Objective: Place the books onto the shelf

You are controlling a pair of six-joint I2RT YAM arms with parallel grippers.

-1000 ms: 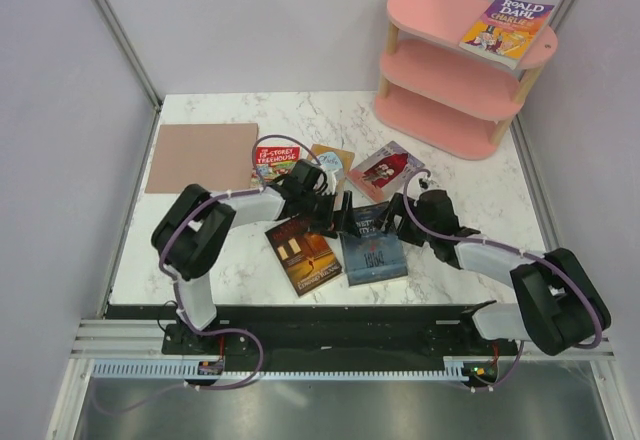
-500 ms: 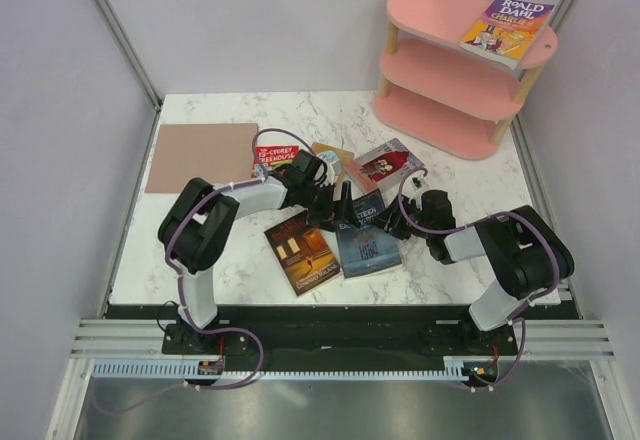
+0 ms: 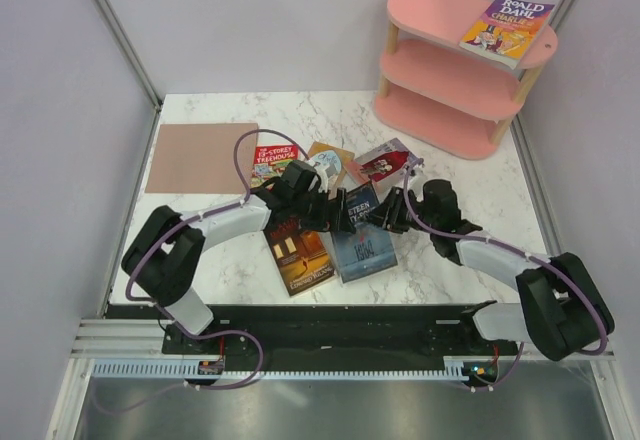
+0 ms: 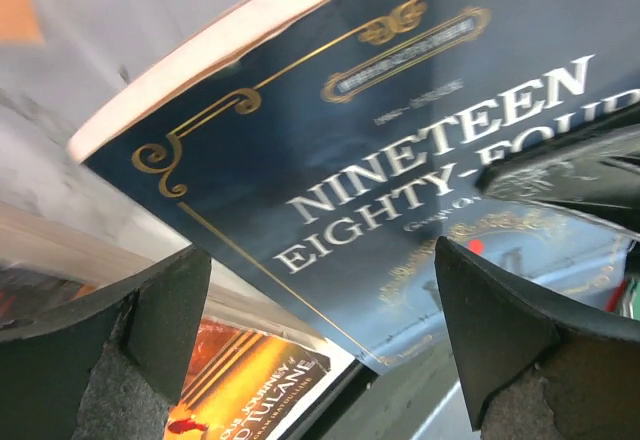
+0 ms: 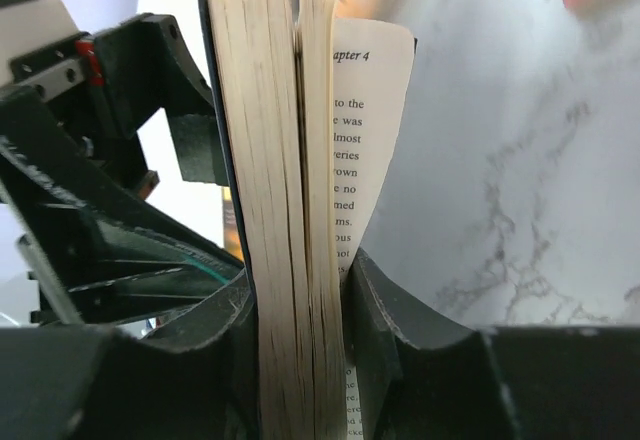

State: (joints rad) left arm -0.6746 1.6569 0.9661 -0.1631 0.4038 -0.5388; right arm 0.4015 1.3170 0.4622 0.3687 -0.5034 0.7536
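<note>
The right hand [image 5: 300, 295] is clamped on the page edge of the dark blue "Nineteen Eighty-Four" paperback [image 5: 265, 160], which sits tilted near the middle of the tabletop [image 3: 480, 175] — one loose page fans out beside a finger. The left hand [image 4: 320, 300] stands wide apart, its fingers flanking the cover without gripping it. The Roald Dahl book [image 3: 507, 28] lies on the top tier of the pink shelf [image 3: 440, 75].
</note>
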